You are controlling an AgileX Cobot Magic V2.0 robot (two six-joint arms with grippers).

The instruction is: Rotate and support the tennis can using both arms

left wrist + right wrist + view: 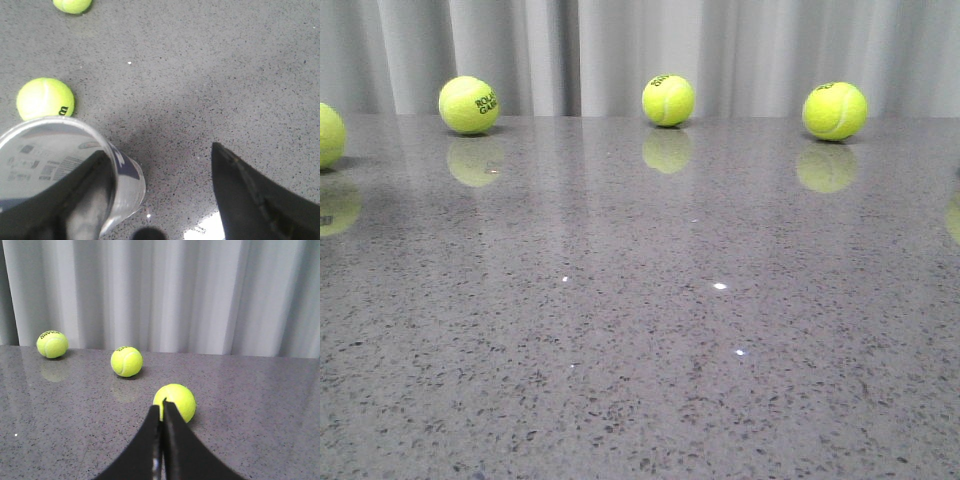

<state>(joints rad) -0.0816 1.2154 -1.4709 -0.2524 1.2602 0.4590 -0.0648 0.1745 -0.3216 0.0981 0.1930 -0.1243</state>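
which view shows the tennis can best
The left wrist view: the tennis can shows its open mouth and label, one finger of the left gripper inside it. The front and right wrist views show none of it.

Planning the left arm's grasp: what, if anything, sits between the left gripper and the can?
Nothing visible. In the left wrist view the can stands open-mouthed right at one finger of the open left gripper; the two balls lie beyond it.

Grey desk, pale curtain

A speckled, glossy desk (pixel 640 380) reflects small light spots; a pleated grey-white curtain (pixel 620 50) hangs behind.
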